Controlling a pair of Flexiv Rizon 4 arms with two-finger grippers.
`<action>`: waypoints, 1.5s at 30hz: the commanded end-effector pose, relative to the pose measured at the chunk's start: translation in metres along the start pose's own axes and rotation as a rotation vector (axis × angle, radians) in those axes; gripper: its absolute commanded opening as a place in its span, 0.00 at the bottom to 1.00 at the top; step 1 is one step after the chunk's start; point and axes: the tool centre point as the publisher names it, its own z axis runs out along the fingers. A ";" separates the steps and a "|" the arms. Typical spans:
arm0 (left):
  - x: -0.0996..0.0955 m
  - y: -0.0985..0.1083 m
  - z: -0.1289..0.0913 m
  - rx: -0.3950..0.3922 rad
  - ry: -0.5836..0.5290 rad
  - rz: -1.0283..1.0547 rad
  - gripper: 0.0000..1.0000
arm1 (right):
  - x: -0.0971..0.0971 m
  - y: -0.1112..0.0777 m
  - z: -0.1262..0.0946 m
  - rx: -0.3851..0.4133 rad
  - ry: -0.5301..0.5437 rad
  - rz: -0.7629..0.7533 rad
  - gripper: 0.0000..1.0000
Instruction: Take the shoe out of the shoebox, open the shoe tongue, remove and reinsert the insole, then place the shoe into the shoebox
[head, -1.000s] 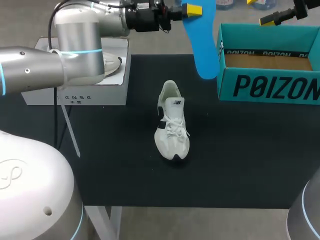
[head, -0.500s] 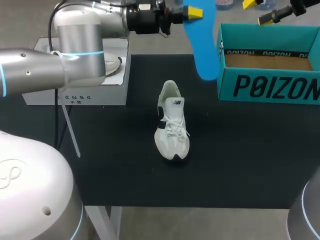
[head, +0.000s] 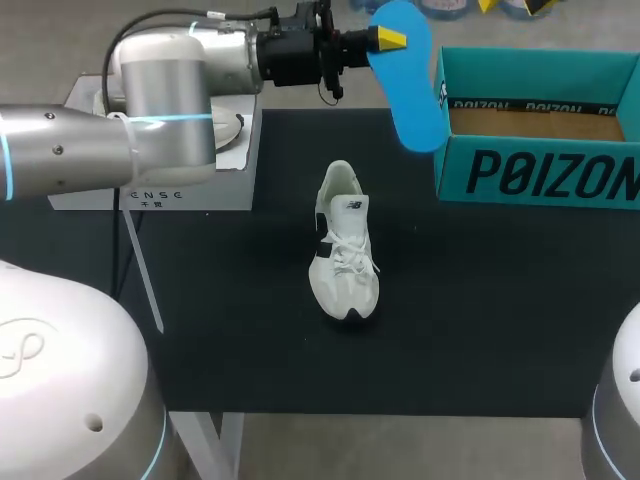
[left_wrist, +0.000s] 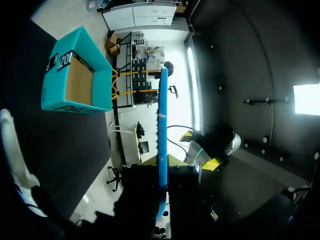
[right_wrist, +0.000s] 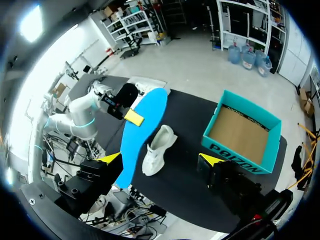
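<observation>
Currently, a blue insole (head: 412, 85) is gripped at one end by the left pincer (head: 385, 40), which is closed on it from two sides above the far part of the black tabletop (head: 220, 330). In the head view the insole is held off the surface, its broad face turned to the camera and its free end hanging down and overlapping the near corner of the shoebox (head: 540, 150); whether the two touch cannot be told. In the left wrist view the insole is seen edge-on as a thin blue strip running straight out between that pincer's fingers. The white shoe (head: 345, 250) is seen standing on its sole near the middle of the tabletop, laces up, with its toe towards the robot and its heel towards the far edge. It lies apart from the shoebox and below the insole. The teal shoebox is set at the far right of the tabletop with its top open, so that its brown cardboard bottom is shown. A white box (head: 200, 195) is placed at the far left, partly covered by the left arm. The right pincer (right_wrist: 161, 161) is held high above the scene, its fingers spread wide with nothing gripped between them.
</observation>
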 end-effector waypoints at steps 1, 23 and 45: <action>-0.001 -0.001 0.000 -0.004 0.000 0.000 0.00 | 0.003 0.007 -0.001 0.048 -0.070 0.002 1.00; -0.012 -0.018 0.014 -0.003 -0.034 -0.117 0.00 | 0.061 0.016 0.012 0.234 -0.362 0.282 1.00; -0.022 -0.017 0.020 -0.039 -0.038 -0.130 0.00 | 0.080 0.025 0.036 0.336 -0.378 0.378 1.00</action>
